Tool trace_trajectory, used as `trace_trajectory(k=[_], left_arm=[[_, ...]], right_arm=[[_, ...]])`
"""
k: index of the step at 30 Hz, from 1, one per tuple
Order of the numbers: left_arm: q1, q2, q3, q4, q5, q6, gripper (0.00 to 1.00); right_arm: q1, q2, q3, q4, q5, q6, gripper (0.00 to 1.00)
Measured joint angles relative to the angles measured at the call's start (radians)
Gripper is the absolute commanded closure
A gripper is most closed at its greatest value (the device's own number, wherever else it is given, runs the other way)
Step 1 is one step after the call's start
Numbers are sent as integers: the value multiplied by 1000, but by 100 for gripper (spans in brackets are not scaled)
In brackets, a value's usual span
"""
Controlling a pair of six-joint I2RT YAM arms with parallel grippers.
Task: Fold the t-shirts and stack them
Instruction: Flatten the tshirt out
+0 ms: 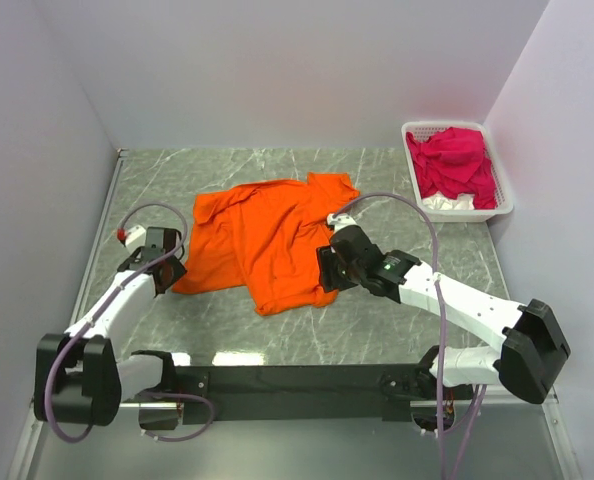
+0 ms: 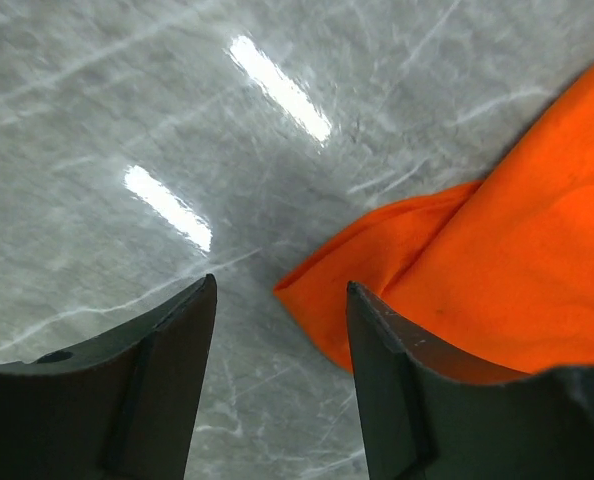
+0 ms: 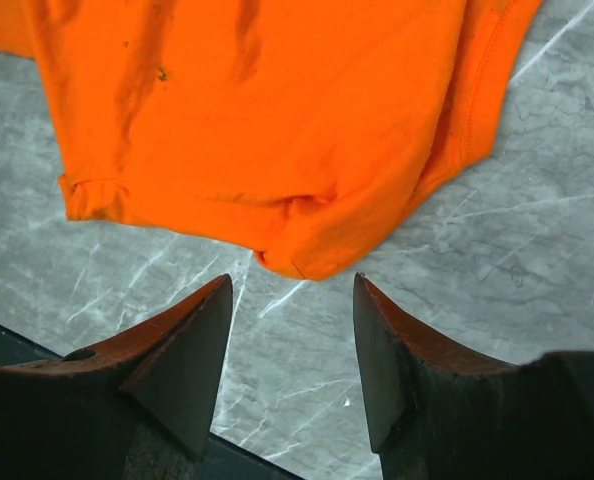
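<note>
A bright orange t-shirt (image 1: pixel 267 235) lies rumpled and partly folded in the middle of the grey marble table. Its near left corner shows in the left wrist view (image 2: pixel 477 270), its near right corner in the right wrist view (image 3: pixel 277 120). My left gripper (image 1: pixel 167 272) is open and empty just left of the shirt's near left corner, over bare table (image 2: pixel 280 290). My right gripper (image 1: pixel 327 272) is open and empty at the shirt's near right corner, just short of the cloth (image 3: pixel 292 285). Magenta-pink t-shirts (image 1: pixel 455 160) lie heaped in the basket.
A white slotted plastic basket (image 1: pixel 505 205) stands at the back right corner, with some white cloth (image 1: pixel 447 203) under the pink shirts. Light walls close the table on the left, back and right. A black rail (image 1: pixel 297 378) with the arm bases runs along the near edge.
</note>
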Motion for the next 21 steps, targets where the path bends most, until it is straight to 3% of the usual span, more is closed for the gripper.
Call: trace_trajectory(k=[8, 21], left_arm=[[0, 112, 0, 11, 93, 8, 45], [0, 169, -1, 42, 151, 12, 45]], right_arm=[[0, -2, -2, 2, 0, 3, 42], [0, -10, -3, 1, 2, 1, 44]])
